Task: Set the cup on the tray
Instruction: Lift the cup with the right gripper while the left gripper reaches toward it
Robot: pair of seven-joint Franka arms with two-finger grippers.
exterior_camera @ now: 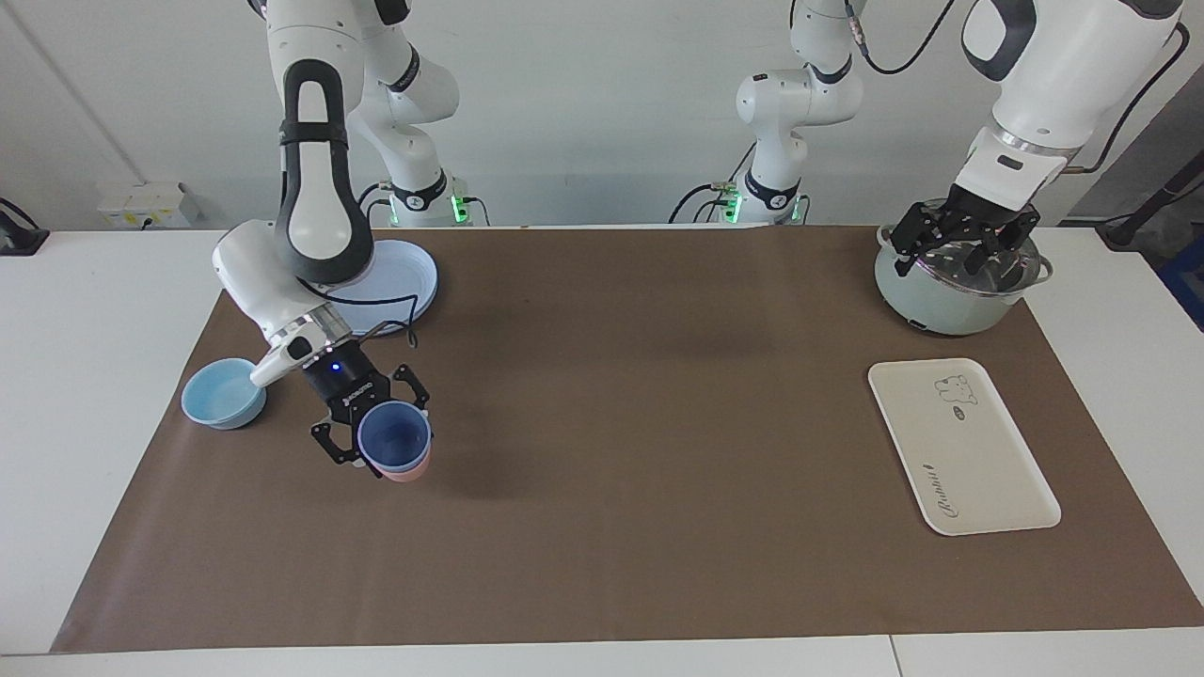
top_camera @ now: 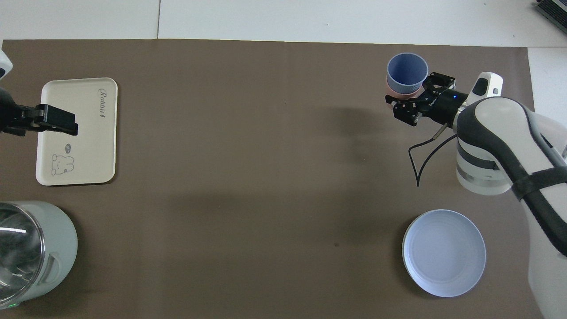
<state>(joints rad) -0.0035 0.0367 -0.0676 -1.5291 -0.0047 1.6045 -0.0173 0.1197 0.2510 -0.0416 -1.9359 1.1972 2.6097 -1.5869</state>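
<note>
Right end effector (exterior_camera: 381, 442) clamped on the stacked cups: small periwinkle-blue tapered plastic cup (exterior_camera: 394, 437) nested in a pink tumbler (exterior_camera: 406, 473), both lifted off the brown mat (exterior_camera: 621, 423), tilted slightly, over the mat's right-arm end. Right arm bent down steeply, forearm near vertical, wrist angled toward the cups. Light-blue shallow bowl (exterior_camera: 223, 393) on the mat at roughly 9 o'clock from the held cups in the facing view; round blue plate (exterior_camera: 400, 277) at about 12 o'clock, partly covered by the arm.

Left end effector (exterior_camera: 969, 246) fingers spread, holding nothing, hanging over the tray by the pale-green pot with glass lid (exterior_camera: 950, 296); left arm waits. Cream-white rounded-rectangle flat tray (exterior_camera: 961, 447) with bear drawing lies bare on the surface, at 6 o'clock from the pot, well apart from the cup.

Overhead view hides the bowl under the right arm; shows only the pink tumbler's rim band (top_camera: 401, 91) under the cup (top_camera: 407, 71). Facing view shows the cups' height off the mat.
</note>
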